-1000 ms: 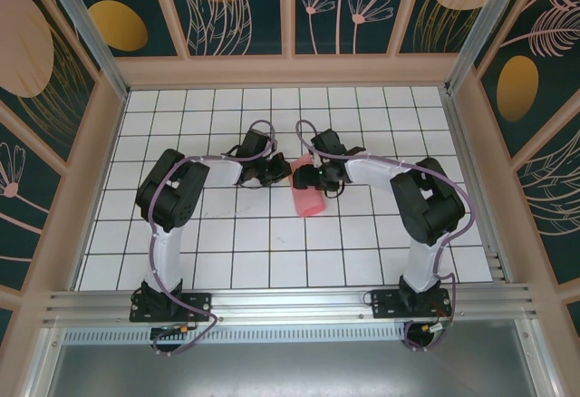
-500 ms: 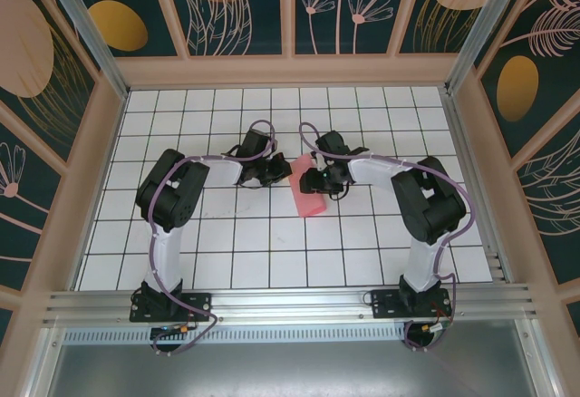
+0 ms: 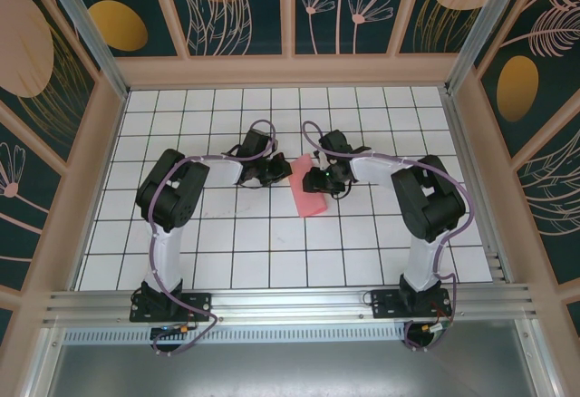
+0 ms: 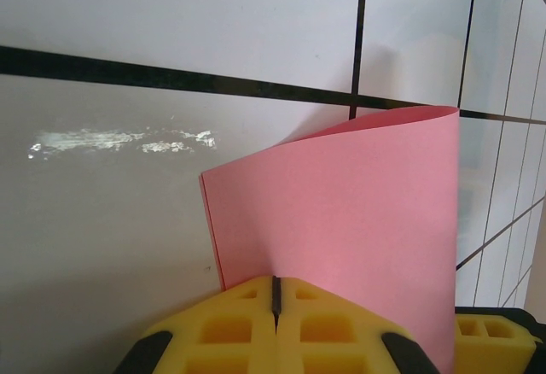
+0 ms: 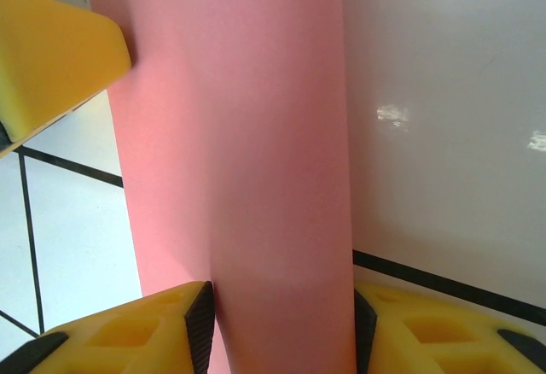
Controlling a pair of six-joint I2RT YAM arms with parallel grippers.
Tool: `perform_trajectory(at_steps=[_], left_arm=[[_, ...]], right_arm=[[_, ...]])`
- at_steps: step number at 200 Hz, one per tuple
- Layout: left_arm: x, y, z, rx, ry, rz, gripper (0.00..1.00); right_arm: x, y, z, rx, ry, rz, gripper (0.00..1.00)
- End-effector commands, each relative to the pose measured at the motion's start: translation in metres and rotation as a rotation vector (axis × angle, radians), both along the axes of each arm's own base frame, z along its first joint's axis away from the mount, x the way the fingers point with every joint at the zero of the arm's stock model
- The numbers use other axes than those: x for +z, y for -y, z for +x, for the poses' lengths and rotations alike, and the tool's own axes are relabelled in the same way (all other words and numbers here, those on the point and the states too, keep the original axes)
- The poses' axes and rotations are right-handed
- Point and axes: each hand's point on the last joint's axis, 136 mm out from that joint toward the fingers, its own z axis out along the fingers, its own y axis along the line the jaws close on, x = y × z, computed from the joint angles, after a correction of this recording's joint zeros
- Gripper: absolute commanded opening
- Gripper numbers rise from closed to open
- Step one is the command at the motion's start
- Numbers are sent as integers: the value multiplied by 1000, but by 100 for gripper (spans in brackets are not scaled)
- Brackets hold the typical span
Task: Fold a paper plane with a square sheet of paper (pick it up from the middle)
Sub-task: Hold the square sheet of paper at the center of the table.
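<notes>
Top view: the square sheet of paper [image 3: 308, 194] is seen at frame centre on the white gridded board [image 3: 236, 234], bent into a narrow pink strip. The left gripper [image 3: 275, 173] is placed at its upper left corner and the right gripper [image 3: 315, 179] at its right edge; jaw detail is not resolved there.

Left wrist view: the yellow hollow-celled pads are pressed together at bottom centre, jaws closed. The sheet rises just behind them, curled over, matte and smooth. Whether paper is nipped between the pads cannot be told.

Right wrist view: the jaws are closing, about half open, the yellow fingers [image 5: 128, 336] at either side of the rounded fold, so the sheet is not yet gripped. A left-arm finger is seen at upper left. The board is glossy, with black lines and glare patches.
</notes>
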Motion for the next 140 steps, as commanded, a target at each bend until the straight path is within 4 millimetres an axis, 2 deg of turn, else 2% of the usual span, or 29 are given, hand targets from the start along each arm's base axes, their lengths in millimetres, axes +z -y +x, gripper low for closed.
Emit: perform_trajectory(at_steps=[1, 72, 140], left_arm=[[-61, -37, -22, 44, -131, 202, 0], [-55, -36, -18, 41, -119, 205, 0], [-54, -36, -17, 37, -115, 206, 0]], right_arm=[[-53, 34, -23, -36, -110, -162, 47], [-76, 46, -34, -32, -129, -265, 46], [-84, 54, -34, -37, -128, -316, 45]])
